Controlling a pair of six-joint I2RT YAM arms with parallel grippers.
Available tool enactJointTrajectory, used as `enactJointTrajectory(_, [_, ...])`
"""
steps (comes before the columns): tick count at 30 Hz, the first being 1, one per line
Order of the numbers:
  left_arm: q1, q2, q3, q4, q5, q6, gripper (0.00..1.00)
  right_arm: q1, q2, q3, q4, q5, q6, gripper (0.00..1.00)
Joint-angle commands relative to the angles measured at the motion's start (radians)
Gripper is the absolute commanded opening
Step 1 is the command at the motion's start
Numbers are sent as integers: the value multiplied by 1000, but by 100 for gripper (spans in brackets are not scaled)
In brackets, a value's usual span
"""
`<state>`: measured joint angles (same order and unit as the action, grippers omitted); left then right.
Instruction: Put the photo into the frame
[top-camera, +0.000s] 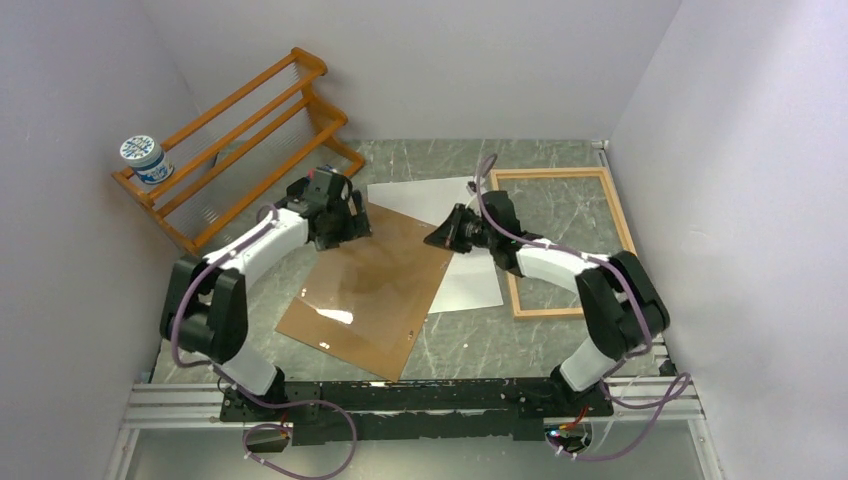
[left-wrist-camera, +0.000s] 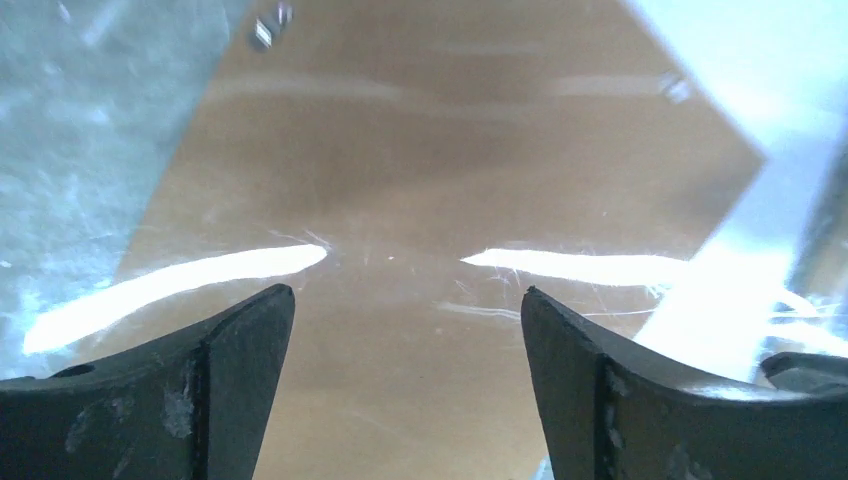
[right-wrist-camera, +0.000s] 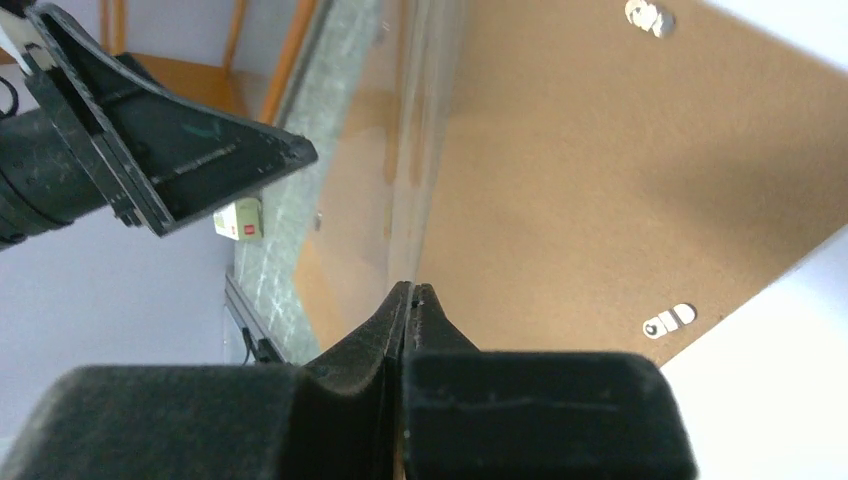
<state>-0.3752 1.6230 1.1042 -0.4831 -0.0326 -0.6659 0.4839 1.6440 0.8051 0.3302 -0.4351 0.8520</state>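
Beside the frame, the floppy photo is judged best taken by its bare edge; the clear pane is pinched by the right gripper, the left gripper gaping.

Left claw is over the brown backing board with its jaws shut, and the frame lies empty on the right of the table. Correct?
Not quite: the left claw is open, not shut. The left wrist view shows its jaws standing wide apart with nothing between them. The rest holds: it is over the brown backing board, and the frame lies empty on the right of the table.
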Motion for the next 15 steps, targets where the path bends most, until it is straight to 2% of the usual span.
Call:
enactJointTrajectory(1, [41,-104,132,-37,45,125,94,-27,-152,119,-173,15,-187,0])
enactJointTrajectory(4, [82,-131,215,-87,98,173,94,-62,-229,175,-259,-39,-256,0])
enactJointTrajectory(7, [142,-165,291,-93,209,212,94,-119,-284,225,-320,-144,-310,0])
enactJointTrajectory(10, [235,-153,376,-113,428,239,94,-157,-330,282,-395,-185,-360,0])
enactJointTrajectory(11, [259,-138,411,-124,543,248,94,-170,-345,304,-418,-187,-374,0])
enactJointTrajectory(15, [283,-85,501,-112,762,264,93,-212,-398,390,-473,-162,-373,0])
